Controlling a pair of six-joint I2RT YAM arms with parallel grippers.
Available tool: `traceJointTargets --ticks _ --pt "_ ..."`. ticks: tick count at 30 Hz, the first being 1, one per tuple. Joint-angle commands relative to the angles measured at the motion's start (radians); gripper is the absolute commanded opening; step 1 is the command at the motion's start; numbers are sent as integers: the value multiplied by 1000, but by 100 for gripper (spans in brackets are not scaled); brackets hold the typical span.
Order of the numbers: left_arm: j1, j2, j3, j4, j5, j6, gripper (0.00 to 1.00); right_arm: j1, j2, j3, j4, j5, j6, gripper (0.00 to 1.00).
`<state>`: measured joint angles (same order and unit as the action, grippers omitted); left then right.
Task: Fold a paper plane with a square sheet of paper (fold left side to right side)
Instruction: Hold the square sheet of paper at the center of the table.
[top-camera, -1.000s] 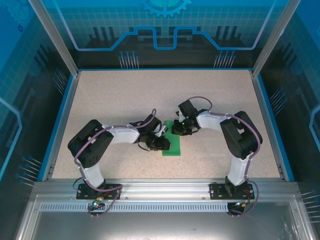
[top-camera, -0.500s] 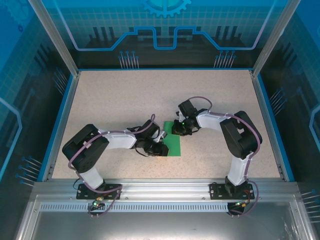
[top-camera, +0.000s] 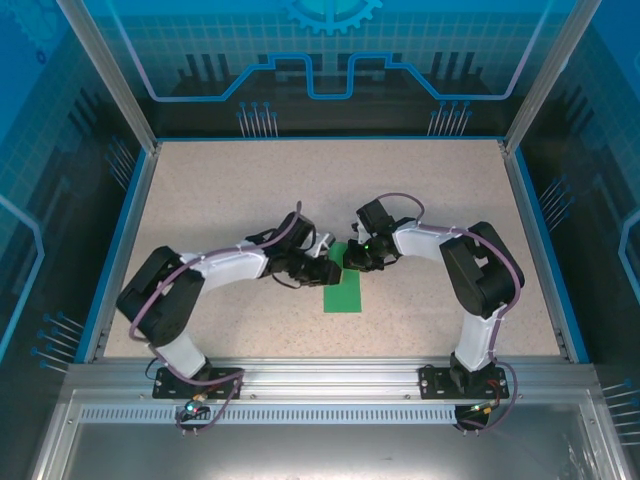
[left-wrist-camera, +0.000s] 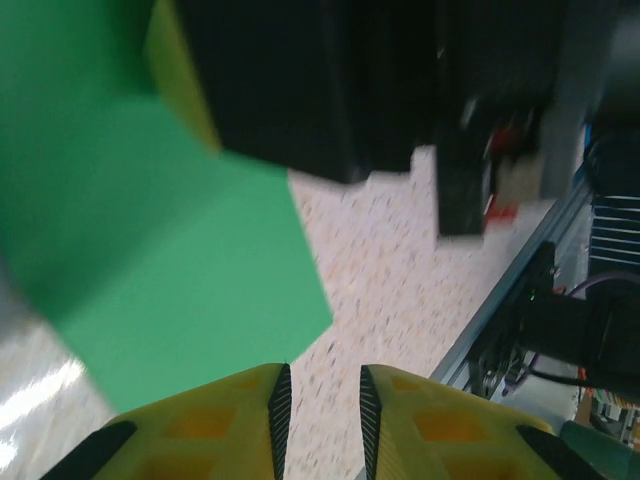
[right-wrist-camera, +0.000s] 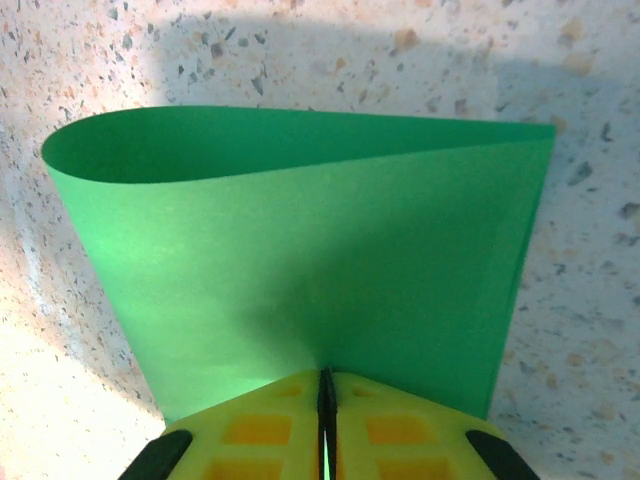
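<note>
My right pincer (right-wrist-camera: 326, 382) is gripping the green sheet (right-wrist-camera: 300, 250); my left pincer (left-wrist-camera: 322, 388), ajar, could skew the uncreased bend.

Top view: even overhead light, sharp, soft short shadows under the arms (top-camera: 230, 268) on the worktop (top-camera: 220, 200). Left wrist: badly blurred, paper (left-wrist-camera: 150, 250) edges smeared, top of frame dark and soft, white glare bottom left. Right wrist: crisp, bright patch lower left, shadow band across top, paper shaded just ahead of right hand (right-wrist-camera: 326, 400).
</note>
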<state>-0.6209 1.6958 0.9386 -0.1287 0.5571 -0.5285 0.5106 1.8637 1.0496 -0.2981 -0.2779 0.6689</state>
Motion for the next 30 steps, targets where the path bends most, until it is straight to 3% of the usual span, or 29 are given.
traceJointTargets --ticks 1,12,21,25,30 --pt "-3 96 57 -29 40 38 28 2 17 -5 -12 17 -15 11" --pt "-14 215 57 -8 -36 17 27 -3 -40 3 34 -9 -15 13" --pt "-28 219 0 31 -75 -39 26 -20 -269 -24 -65 62 -78 24" --pt "-33 215 6 25 -82 -41 26 -16 -366 -111 -116 34 -69 22" --pt "-34 211 12 14 -89 -39 26 21 -449 -278 -46 -54 14 14"
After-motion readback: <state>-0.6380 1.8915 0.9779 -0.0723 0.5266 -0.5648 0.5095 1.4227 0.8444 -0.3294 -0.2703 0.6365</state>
